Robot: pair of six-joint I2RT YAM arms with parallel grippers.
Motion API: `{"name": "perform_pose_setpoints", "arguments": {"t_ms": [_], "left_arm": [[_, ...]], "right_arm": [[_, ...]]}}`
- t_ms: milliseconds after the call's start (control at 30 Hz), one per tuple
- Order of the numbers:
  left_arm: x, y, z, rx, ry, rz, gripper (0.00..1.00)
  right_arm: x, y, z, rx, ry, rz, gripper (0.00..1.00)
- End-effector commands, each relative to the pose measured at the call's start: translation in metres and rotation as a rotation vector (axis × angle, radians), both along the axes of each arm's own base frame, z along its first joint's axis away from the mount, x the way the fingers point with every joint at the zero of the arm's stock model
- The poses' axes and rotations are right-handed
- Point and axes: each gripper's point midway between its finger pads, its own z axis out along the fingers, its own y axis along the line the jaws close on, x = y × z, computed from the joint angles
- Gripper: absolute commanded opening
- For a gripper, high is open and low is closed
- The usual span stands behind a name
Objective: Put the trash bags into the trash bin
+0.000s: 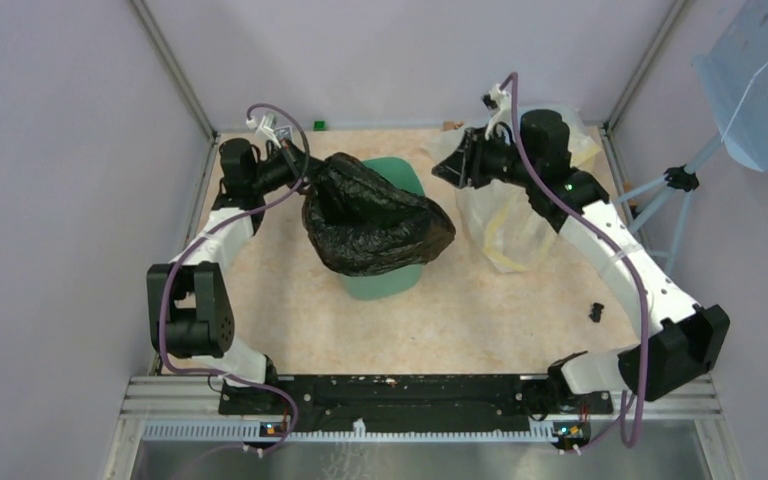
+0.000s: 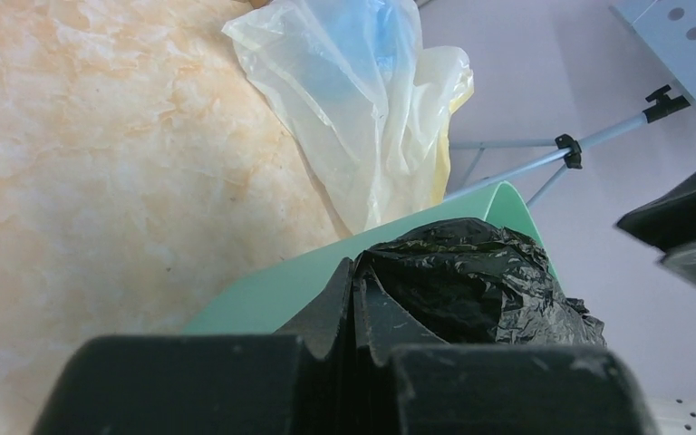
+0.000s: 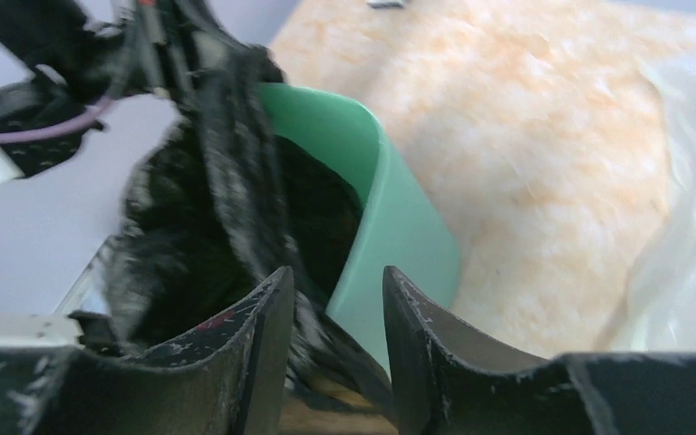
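The glossy black trash bag [image 1: 375, 225] lies bunched over the mouth of the mint-green trash bin [image 1: 380, 285], hanging down past its rim on the right. My left gripper [image 1: 305, 182] is at the bag's upper left edge. In the left wrist view its jaws [image 2: 355, 267] are pressed together on a fold of the bag [image 2: 480, 281] above the bin's wall [image 2: 272, 294]. My right gripper [image 1: 447, 165] hovers at the bin's far right. In the right wrist view it [image 3: 335, 276] stands open, with the bag [image 3: 190, 236] and the bin's rim [image 3: 390, 208] just beyond its tips.
A pale translucent yellowish-blue plastic heap [image 1: 505, 225] lies right of the bin, under the right arm. A light-blue perforated panel [image 1: 760, 70] on a stand rises inside the right wall. A small black piece [image 1: 597, 312] sits on the table at right.
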Motion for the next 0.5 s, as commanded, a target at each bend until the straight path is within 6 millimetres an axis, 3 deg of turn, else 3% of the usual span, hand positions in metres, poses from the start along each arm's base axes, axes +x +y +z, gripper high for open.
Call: {"name": "perform_pose_setpoints", "arguments": {"t_ms": [0, 200, 467], "left_arm": [[-0.003, 0.0, 0.035, 0.019, -0.125, -0.019, 0.02], [-0.005, 0.002, 0.056, 0.029, -0.191, 0.003, 0.01], [-0.003, 0.005, 0.075, 0.038, -0.24, 0.031, 0.01]], "right_arm": [[-0.013, 0.047, 0.041, -0.002, -0.076, 0.259, 0.44], [-0.014, 0.078, 0.02, -0.084, 0.007, 0.34, 0.53], [-0.005, 0.099, 0.007, -0.129, 0.062, 0.385, 0.56]]}}
